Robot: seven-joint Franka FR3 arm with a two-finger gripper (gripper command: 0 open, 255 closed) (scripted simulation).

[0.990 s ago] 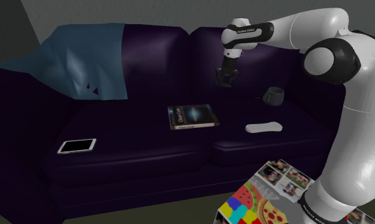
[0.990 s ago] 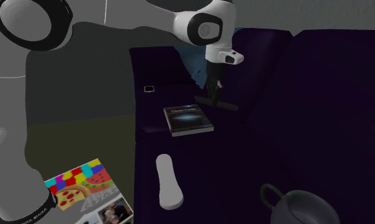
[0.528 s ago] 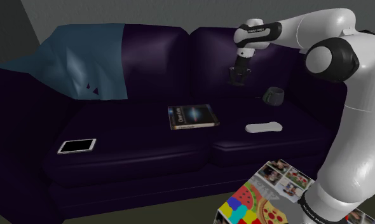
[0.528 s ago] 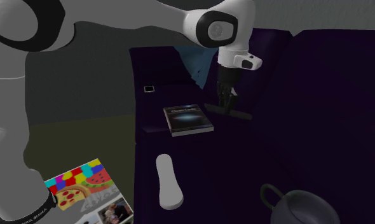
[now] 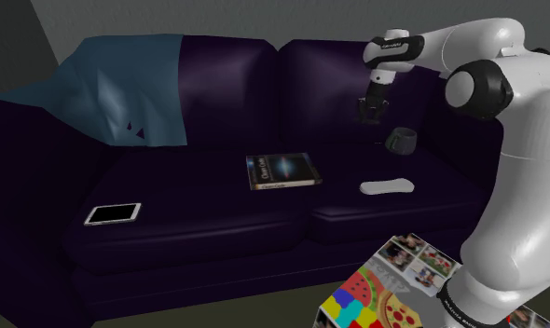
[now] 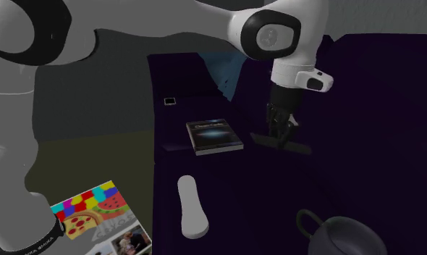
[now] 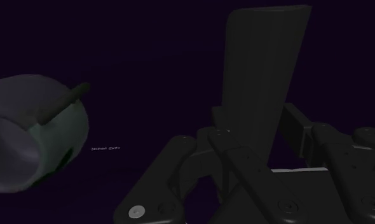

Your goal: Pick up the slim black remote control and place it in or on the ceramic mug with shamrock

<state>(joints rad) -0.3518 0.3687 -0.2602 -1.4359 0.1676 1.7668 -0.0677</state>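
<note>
The gripper (image 5: 369,114) clamps the slim black remote (image 6: 295,147), long axis level, in the air over the sofa's (image 5: 217,219) seat. The dark mug (image 5: 402,140) sits near the seat's back edge, lower and toward the shoulder view's right.

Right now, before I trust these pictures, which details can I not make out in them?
Mug: in the wrist view the picture's edge cuts it off, and dimness hides whether it bears a shamrock.
Black remote: in the wrist view its buttons are lost in the dark.
Book: in the shoulder view the cover text is too small to read.
</note>
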